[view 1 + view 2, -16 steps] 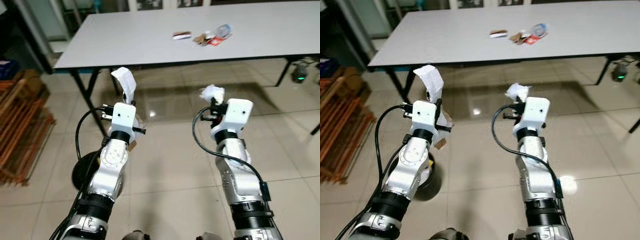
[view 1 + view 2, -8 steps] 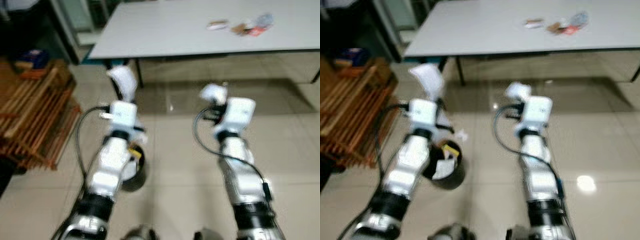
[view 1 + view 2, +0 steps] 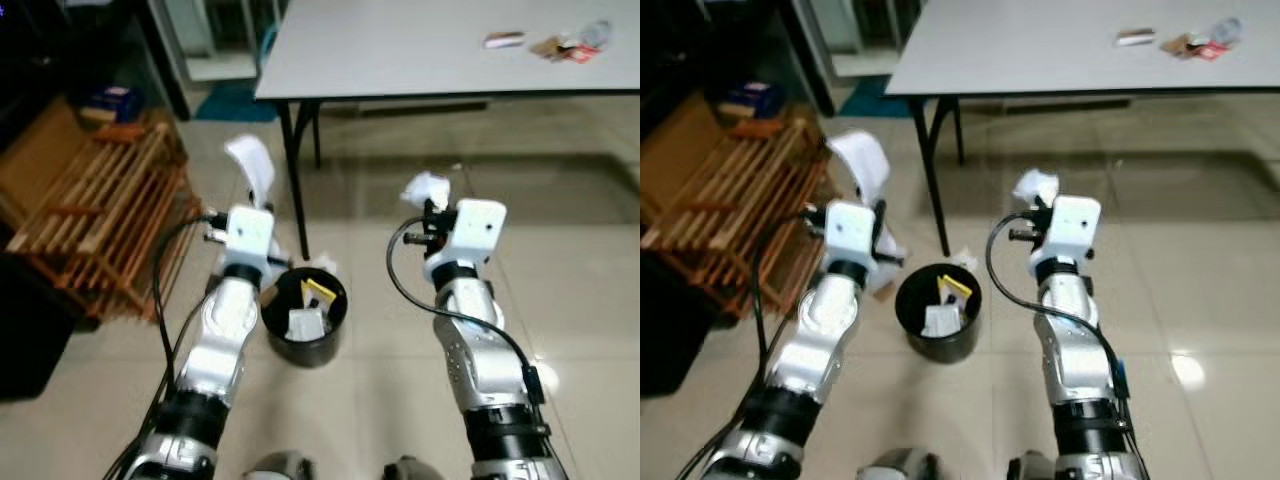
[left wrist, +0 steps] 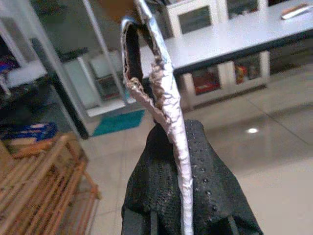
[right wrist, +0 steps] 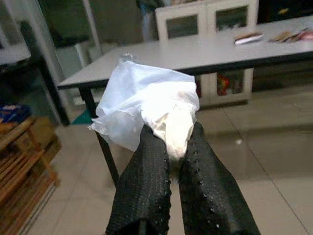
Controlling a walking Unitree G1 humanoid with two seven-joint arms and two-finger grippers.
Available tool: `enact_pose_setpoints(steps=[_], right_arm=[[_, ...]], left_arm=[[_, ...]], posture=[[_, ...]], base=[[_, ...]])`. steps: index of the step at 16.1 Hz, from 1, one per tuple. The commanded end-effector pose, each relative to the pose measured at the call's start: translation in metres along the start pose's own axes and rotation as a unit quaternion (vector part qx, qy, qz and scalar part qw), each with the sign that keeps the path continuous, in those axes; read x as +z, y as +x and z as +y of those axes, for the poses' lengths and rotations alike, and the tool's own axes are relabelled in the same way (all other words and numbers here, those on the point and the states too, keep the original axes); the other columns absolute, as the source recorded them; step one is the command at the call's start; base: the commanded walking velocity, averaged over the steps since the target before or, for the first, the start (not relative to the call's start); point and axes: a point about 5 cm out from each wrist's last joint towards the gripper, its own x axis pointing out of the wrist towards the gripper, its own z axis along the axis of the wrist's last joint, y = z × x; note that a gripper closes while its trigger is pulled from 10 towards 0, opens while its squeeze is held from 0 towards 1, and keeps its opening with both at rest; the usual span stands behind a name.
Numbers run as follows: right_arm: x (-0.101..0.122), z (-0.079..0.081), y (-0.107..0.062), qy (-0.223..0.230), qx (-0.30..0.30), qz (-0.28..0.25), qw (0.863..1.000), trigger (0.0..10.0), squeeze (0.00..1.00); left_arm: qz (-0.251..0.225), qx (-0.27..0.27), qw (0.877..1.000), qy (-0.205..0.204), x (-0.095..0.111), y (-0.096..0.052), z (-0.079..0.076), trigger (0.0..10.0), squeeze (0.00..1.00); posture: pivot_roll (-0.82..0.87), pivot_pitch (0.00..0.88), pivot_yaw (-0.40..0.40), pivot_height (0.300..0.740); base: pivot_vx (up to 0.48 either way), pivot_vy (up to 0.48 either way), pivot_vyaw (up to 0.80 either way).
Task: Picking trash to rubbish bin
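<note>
We carry trash in both grippers: our left gripper pinches a foil wrapper, our right gripper a crumpled tissue. Both ride above the bin, which sits between our arms, ready for dropping.

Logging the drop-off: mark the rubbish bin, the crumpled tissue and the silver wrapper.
rubbish bin (image 3: 335,288): left eye view, on its black rim.
crumpled tissue (image 5: 146,98): right wrist view, on its white middle.
silver wrapper (image 4: 166,110): left wrist view, on its foil edge.
</note>
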Motion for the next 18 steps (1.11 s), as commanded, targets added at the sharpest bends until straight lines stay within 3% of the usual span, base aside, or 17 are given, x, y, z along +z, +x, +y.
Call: enact_pose_setpoints(steps=[1, 7, 18], right_arm=[[0.0024, 0.0065, 0.0004, 0.011, 0.008, -0.003, 1.000, 10.0, 0.00], [0.0018, 0.0083, 0.0007, 0.012, 0.010, 0.000, 1.000, 10.0, 0.00], [-0.0022, 0.0134, 0.0008, 0.011, 0.024, 0.014, 1.000, 10.0, 0.00]], left_arm=[[-0.004, 0.004, 1.000, 0.009, 0.0023, 0.0015, 0.0066, 10.0, 0.00], [0.004, -0.028, 0.999, 0.017, 0.0000, -0.0005, -0.0023, 10.0, 0.00], [0.015, -0.025, 0.999, 0.018, -0.0028, -0.0001, 0.0017, 10.0, 0.00]], posture=[[-0.02, 0.090, 0.084, 0.720], [-0.02, 0.088, 0.085, 0.720], [-0.01, 0.081, 0.086, 0.720]], base=[[0.000, 0.000, 0.00], [0.000, 0.000, 0.00], [0.311, 0.000, -0.08]])
